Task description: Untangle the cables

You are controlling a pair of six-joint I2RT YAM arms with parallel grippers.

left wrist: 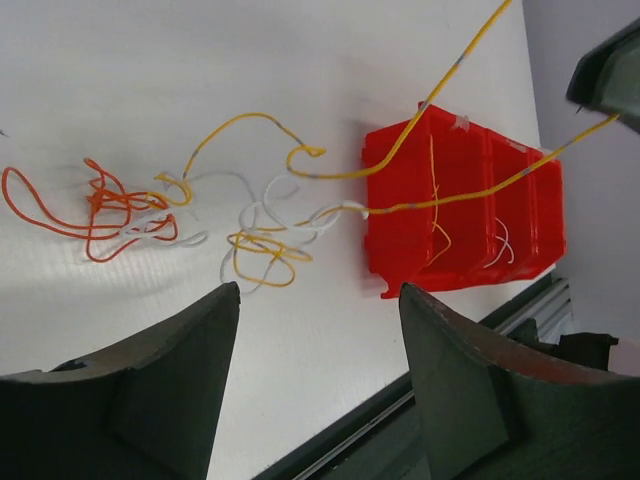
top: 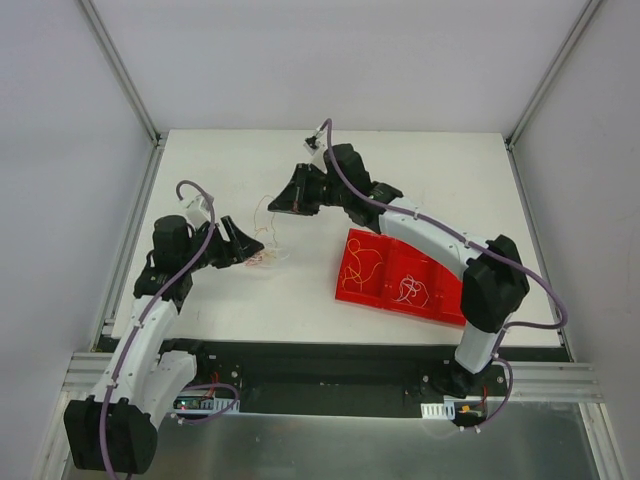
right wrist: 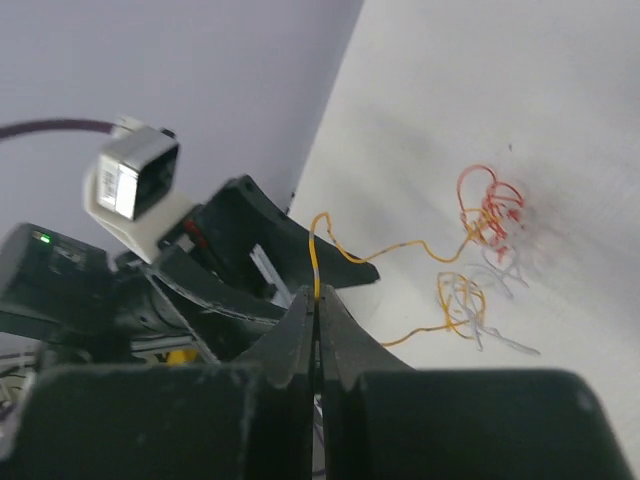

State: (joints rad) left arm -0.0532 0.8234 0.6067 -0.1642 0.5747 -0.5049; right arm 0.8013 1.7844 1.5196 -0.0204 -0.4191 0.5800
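The cables are a small tangle (top: 266, 258) on the white table. In the left wrist view it shows orange-red loops (left wrist: 110, 210) joined to white and yellow strands (left wrist: 262, 242). My right gripper (right wrist: 318, 297) is shut on a yellow strand (right wrist: 317, 255) and holds it raised, so the strand stretches from the tangle (right wrist: 485, 215) up to its jaws. In the top view this gripper (top: 277, 203) is behind the tangle. My left gripper (left wrist: 318, 298) is open and empty, just left of the tangle in the top view (top: 256, 247), with its tips short of the strands.
A red bin (top: 400, 278) with compartments lies right of the tangle and holds loose yellow and white strands. It also shows in the left wrist view (left wrist: 465, 215). A metal frame rail (top: 130, 230) runs along the table's left edge, and a black strip (top: 320, 350) along the near edge.
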